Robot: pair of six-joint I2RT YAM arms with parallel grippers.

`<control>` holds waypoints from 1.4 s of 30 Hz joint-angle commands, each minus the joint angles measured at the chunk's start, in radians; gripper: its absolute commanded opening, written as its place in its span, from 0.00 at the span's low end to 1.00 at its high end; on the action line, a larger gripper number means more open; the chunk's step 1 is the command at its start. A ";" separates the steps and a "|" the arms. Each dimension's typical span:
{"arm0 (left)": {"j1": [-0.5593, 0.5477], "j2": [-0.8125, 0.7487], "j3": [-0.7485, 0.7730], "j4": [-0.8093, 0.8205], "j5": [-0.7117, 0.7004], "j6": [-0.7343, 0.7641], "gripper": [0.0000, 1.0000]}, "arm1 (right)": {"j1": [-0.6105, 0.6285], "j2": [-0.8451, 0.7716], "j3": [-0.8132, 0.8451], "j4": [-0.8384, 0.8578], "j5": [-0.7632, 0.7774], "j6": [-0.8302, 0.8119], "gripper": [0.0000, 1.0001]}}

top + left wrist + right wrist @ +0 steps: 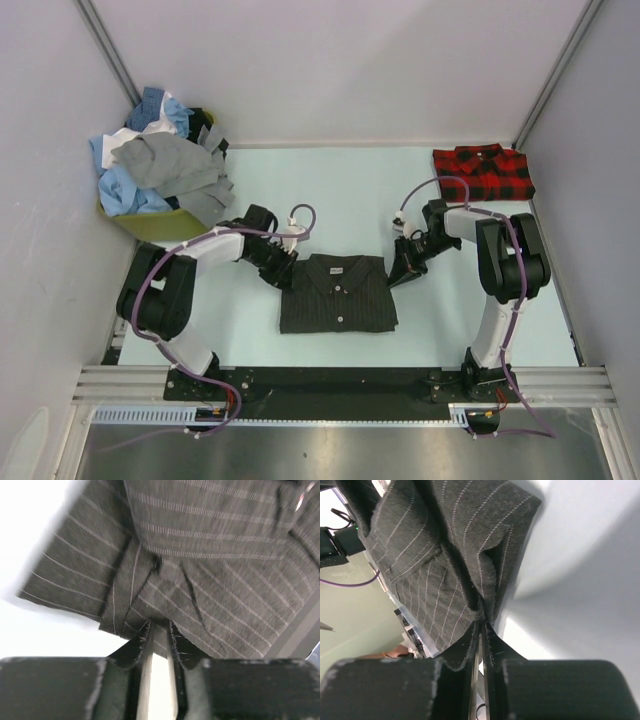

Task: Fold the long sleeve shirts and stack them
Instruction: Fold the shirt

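The dark charcoal pinstriped shirt [338,293] lies folded in a rectangle at the table's middle, collar towards the back. My left gripper [283,268] is at its back left corner and is shut on the shirt's edge, as the left wrist view shows [159,624], with the pinstriped cloth [210,570] bunched at the tips. My right gripper [403,270] is at the back right corner, shut on a fold of the same shirt [435,555], with its tips [481,621] pinching the cloth. The red-and-black plaid shirt [483,172] lies folded at the back right.
A yellow-green basket [160,228] at the back left holds a heap of blue, white and grey shirts [165,160]. Grey walls close in both sides and the back. A metal rail [340,382] runs along the near edge.
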 commanded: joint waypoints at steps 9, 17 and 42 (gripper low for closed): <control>0.002 -0.093 0.009 -0.072 -0.012 0.123 0.43 | -0.045 -0.083 0.103 0.094 -0.060 0.114 0.35; 0.001 -0.112 0.074 -0.068 -0.044 0.143 0.59 | -0.024 0.032 0.149 0.252 -0.046 0.249 0.34; 0.049 -0.082 0.032 -0.028 0.000 0.056 0.45 | -0.073 -0.141 0.051 0.343 -0.003 0.296 0.46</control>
